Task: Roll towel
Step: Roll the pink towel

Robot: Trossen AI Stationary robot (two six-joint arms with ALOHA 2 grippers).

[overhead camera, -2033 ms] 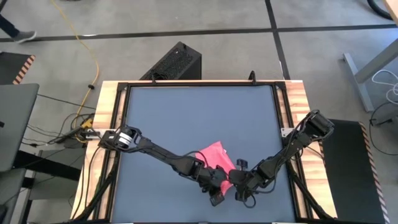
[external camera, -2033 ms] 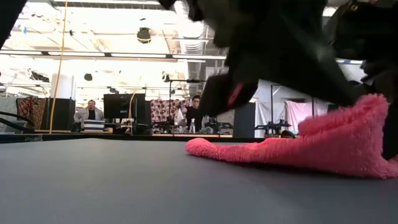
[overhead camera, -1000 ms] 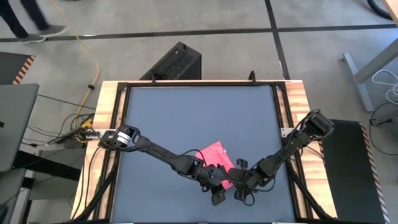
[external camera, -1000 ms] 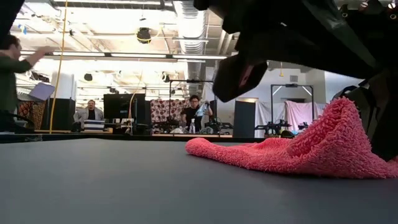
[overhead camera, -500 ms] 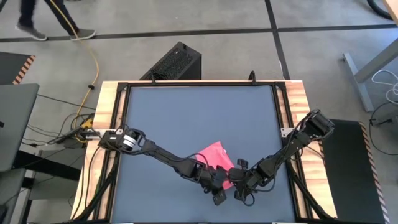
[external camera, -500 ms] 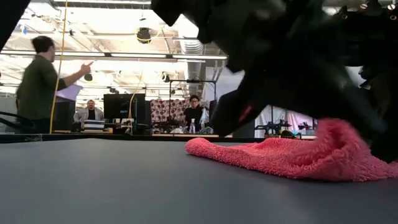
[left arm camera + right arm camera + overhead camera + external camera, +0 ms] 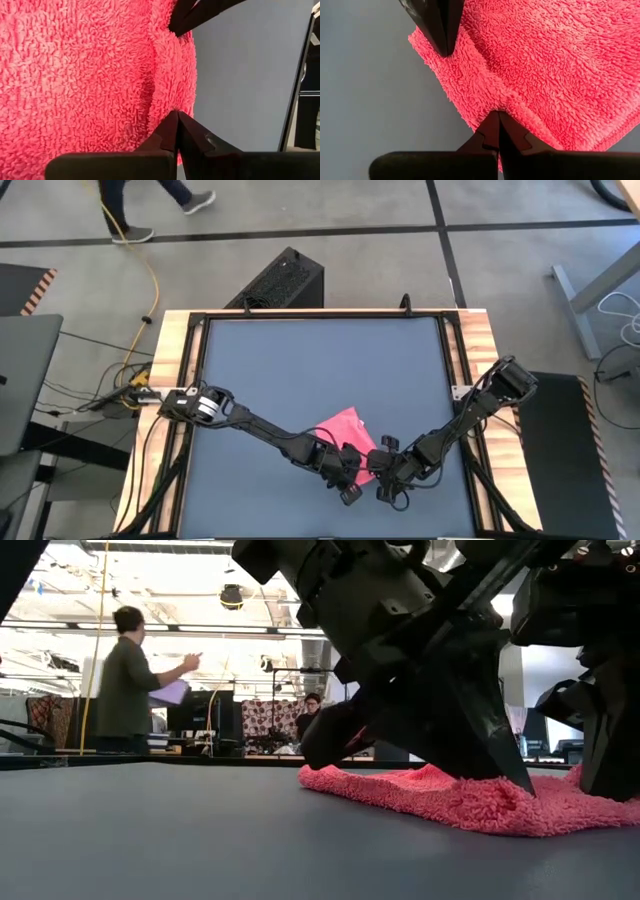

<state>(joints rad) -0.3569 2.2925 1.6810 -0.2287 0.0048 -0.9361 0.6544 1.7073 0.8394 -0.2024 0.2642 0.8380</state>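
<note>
Dark grey tabletop [image 7: 320,370] fills a wooden-edged frame, with a workshop floor around it and a person [image 7: 128,680] standing in the bright room beyond, seen in the low view. Both arms reach in toward the near part of the table and meet there, fingertips close together.

Between and just beyond the two pincers lies the towel [image 7: 345,432], a small bright pink fluffy cloth, flat on the tabletop with one corner pointing away from the grippers. In the low view its near edge bunches up slightly under the dark fingers.

The left gripper [image 7: 350,475] comes down onto the towel's near edge; its jaws are pressed together, tips meeting on a fold of pink pile in the left wrist view [image 7: 176,116]. The right gripper [image 7: 378,472] sits just beside it, on the towel's same edge, and its jaws are likewise pinched closed, the tips [image 7: 496,116] meeting right at the cloth's hem. Each wrist view also shows the other arm's closed fingertips touching the towel a little farther along that edge.
</note>
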